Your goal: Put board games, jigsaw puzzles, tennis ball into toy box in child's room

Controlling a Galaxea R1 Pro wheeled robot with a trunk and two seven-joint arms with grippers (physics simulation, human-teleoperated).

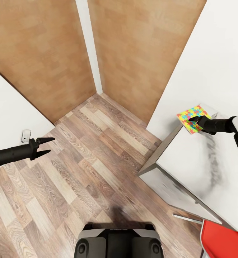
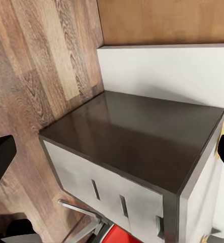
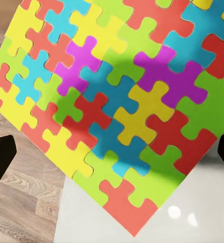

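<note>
Your right end effector, fingers spread apart, sits right at the jigsaw puzzle lying at the surface edge (corner overhanging the floor), while the open left end effector hangs well apart.

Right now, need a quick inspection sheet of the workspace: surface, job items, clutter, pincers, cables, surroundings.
Surface: pale table, dark shadow streak on it; dark side panel.
Job's things: one jigsaw puzzle at the table's far corner, overhanging the edge in the right wrist view.
Clutter: nothing seen.
Pincers: left pincer open over the floor, empty; right pincer at the puzzle, grip cannot be told.
Cables: nothing seen.
Surroundings: wood plank floor, wooden doors, red chair, wall socket.
</note>
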